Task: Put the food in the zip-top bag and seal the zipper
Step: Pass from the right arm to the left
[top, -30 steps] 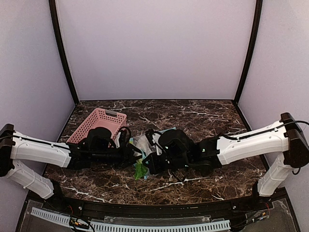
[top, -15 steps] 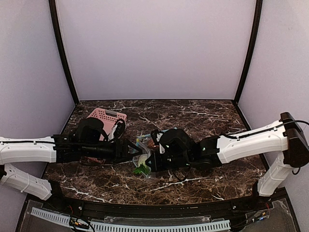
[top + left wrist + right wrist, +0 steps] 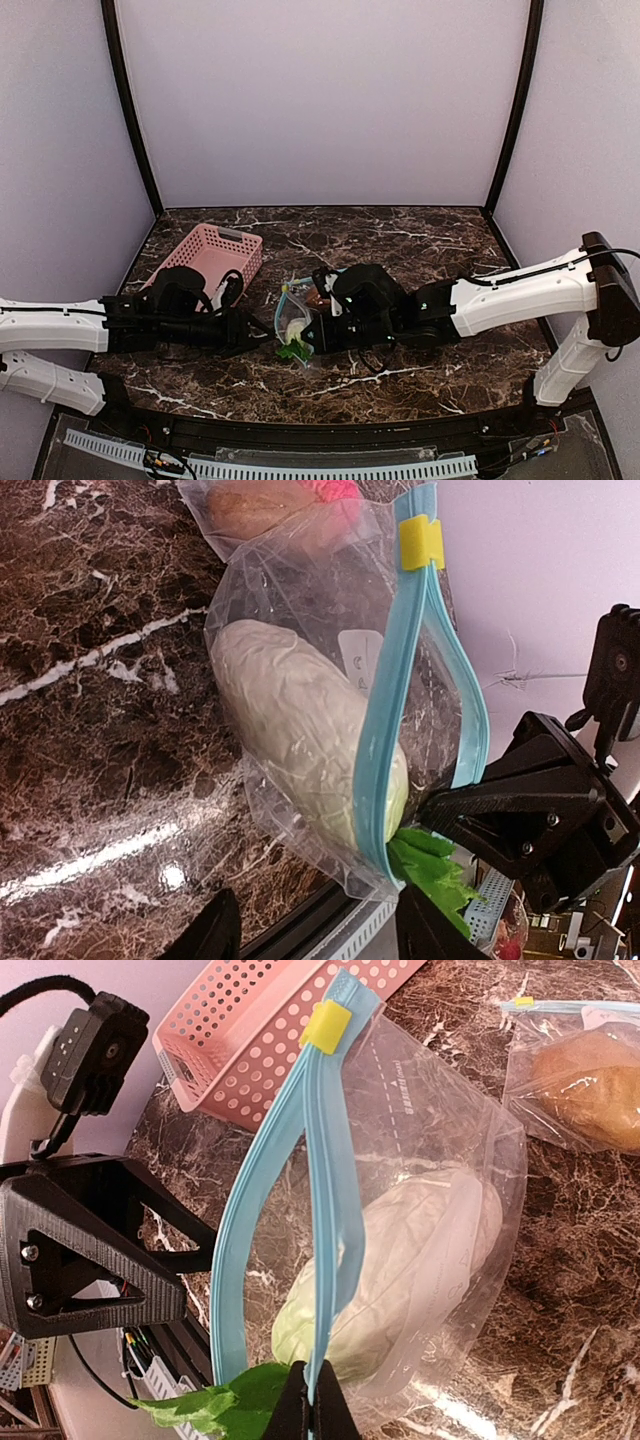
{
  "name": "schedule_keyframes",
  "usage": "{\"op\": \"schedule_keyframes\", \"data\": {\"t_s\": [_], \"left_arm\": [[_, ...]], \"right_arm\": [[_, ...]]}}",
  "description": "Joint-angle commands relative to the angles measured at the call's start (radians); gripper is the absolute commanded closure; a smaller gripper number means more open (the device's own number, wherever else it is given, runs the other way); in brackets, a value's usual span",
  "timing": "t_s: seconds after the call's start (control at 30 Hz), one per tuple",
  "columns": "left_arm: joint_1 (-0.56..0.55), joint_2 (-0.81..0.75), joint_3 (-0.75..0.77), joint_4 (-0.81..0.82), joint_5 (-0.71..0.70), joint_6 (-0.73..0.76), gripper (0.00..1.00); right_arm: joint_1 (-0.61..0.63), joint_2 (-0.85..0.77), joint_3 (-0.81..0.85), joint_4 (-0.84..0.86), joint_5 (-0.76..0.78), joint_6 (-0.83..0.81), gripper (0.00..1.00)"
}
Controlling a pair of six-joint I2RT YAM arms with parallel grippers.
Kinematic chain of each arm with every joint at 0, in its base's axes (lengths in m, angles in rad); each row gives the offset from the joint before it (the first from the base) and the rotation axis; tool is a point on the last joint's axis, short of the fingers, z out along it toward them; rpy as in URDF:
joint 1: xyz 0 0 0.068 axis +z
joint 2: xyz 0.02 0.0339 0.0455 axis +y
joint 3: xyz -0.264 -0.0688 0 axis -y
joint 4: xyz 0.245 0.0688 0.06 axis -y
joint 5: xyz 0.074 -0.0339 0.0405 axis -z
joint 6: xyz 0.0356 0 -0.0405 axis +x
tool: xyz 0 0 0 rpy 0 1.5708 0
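pinching the zip-top bag [image 3: 430, 1140] by its blue zipper [image 3: 322, 1175], the right gripper [image 3: 310, 1408] holds it; whitish piece [image 3: 410, 1260] is inside, green sprig [image 3: 215, 1402] at the mouth; left gripper [image 3: 315, 932] is spread wide, just beside.

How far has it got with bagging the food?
Done: the whitish piece lies inside the bag. A bun and pink ball sit in a second bag. In hand: the right gripper pinches the bag's rim where the sprig pokes out; the left gripper is open, apart. Left: tuck the sprig in and run the slider along the open zipper.
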Motion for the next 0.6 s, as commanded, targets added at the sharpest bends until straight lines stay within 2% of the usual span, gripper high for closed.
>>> {"op": "schedule_keyframes", "data": {"t_s": [0.0,0.27,0.33,0.47,0.5,0.57], "left_arm": [[0.002,0.023,-0.002,0.093,0.004,-0.018,0.47],[0.003,0.083,0.002,0.171,0.001,-0.03,0.47],[0.003,0.111,0.003,0.18,0.008,-0.03,0.52],[0.003,0.146,0.007,0.229,0.047,-0.035,0.71],[0.002,0.149,0.011,0.234,0.052,-0.033,0.81],[0.002,0.152,0.019,0.229,0.058,-0.024,0.94]], "right_arm": [[-0.006,-0.017,-0.004,0.034,-0.013,-0.011,1.0],[-0.006,-0.014,-0.004,0.012,-0.008,-0.012,1.0],[-0.005,-0.013,-0.003,0.007,-0.007,-0.015,1.0],[-0.006,-0.01,0.007,-0.019,0.006,-0.018,1.0],[-0.006,-0.009,0.012,-0.033,0.01,-0.018,1.0],[-0.006,-0.007,0.027,-0.075,0.022,-0.018,1.0]]}}
